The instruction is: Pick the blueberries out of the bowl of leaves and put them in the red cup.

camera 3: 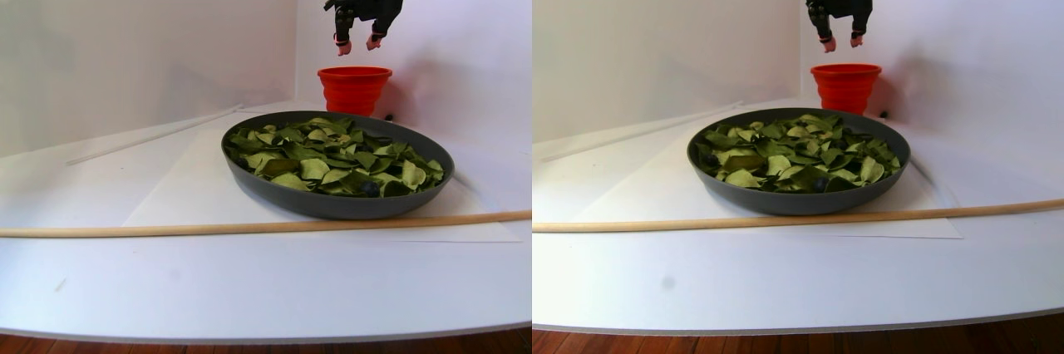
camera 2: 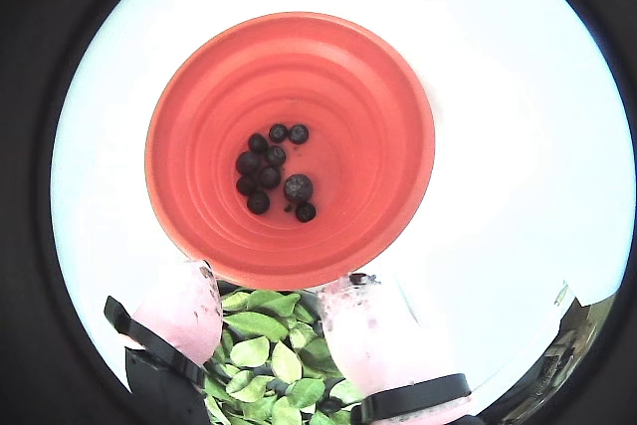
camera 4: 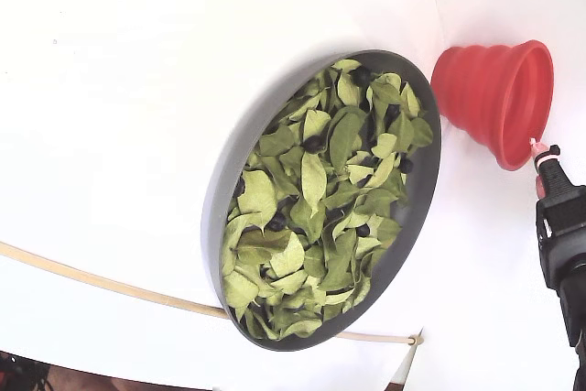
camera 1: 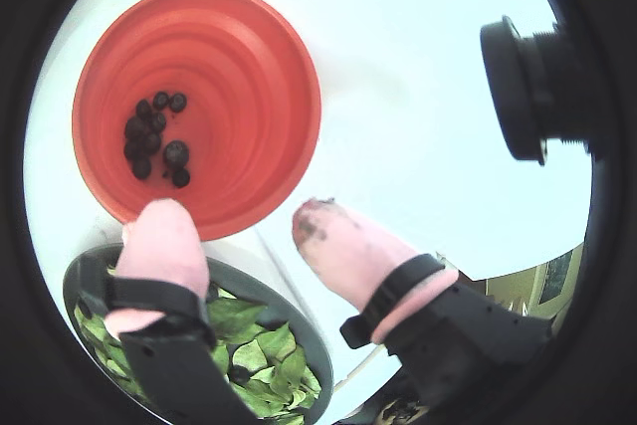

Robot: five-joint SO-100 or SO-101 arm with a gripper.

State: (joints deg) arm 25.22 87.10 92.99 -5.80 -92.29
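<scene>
Above the red cup (camera 3: 354, 88), well clear of its rim in the stereo pair view, the gripper (camera 3: 356, 43) hangs with its jaws spread and nothing between them. Both wrist views look down past the two pale pink fingertips (camera 1: 164, 241) into the cup, where a cluster of dark blueberries (camera 2: 272, 172) lies on the bottom. Just beside the cup stands the wide dark grey bowl (camera 4: 220, 191), filled with green leaves (camera 4: 311, 217); a few more dark berries show among them in the fixed view. One fingertip carries dark smudges near its end in a wrist view. A thin wooden rod (camera 3: 249, 226) lies across the white table (camera 3: 249, 287) in front of the bowl, close to its near wall
</scene>
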